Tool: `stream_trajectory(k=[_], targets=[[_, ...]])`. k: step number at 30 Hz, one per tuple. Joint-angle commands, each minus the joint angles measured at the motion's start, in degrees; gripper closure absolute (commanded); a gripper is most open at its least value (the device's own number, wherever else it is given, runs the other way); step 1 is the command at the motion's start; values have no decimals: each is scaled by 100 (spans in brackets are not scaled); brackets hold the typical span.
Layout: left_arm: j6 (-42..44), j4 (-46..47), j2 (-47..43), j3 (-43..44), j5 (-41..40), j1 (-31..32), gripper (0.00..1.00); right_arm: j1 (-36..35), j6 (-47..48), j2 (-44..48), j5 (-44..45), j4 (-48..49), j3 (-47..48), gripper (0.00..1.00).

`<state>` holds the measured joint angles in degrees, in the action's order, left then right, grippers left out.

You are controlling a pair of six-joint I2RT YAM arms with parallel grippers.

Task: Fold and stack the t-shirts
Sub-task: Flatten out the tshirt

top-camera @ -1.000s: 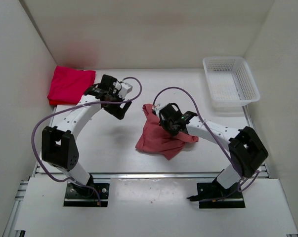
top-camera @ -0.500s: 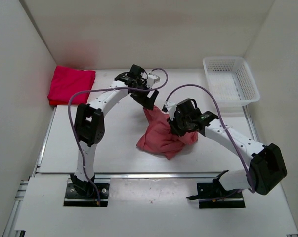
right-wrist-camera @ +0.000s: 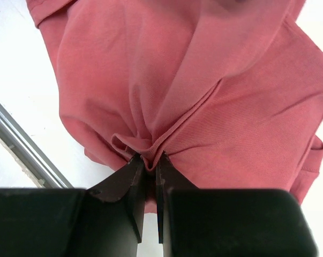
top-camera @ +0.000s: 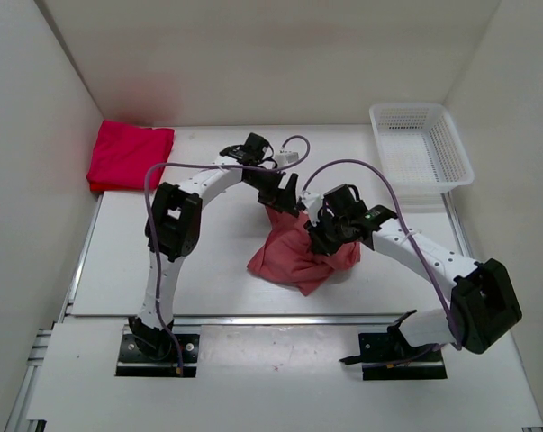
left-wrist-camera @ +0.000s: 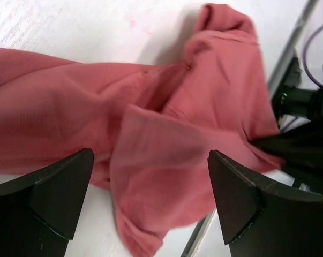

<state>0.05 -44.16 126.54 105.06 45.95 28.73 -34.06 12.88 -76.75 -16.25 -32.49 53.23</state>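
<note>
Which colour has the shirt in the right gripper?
The shirt is salmon pink, clearest in right wrist view.

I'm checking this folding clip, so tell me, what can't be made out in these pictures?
- Top view: the red folded pile is too small to count layers.
- Top view: the left pincer and right pincer cover the pink shirt's top.
- Right wrist view: frame edges crop the shirt's outline.
</note>
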Motion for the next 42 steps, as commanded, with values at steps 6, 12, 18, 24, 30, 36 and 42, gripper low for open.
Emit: stream_trajectory(k=[6,12,18,24,30,36,42], targets=[[-655,320,485,630,-711,440,1,-30,65,-129,-282,33,179,100],[-718,408,547,700,-526,432,2,-109,100,-130,-291,67,178,100],[-753,408,389,446,-35,406,63,-74,100,-138,-282,58,231,100],[-700,426,327,357,89,396,100,31,100,-218,-238,59,310,100],[-840,452,494,664,-113,457,20,-39,197,-148,-212,24,293,100],[-568,312,679,780,-349,748,29,-65,267,-95,-221,-38,284,100],[-322,206,688,666,-588,643,74,-39,276,-112,-194,23,319,100]])
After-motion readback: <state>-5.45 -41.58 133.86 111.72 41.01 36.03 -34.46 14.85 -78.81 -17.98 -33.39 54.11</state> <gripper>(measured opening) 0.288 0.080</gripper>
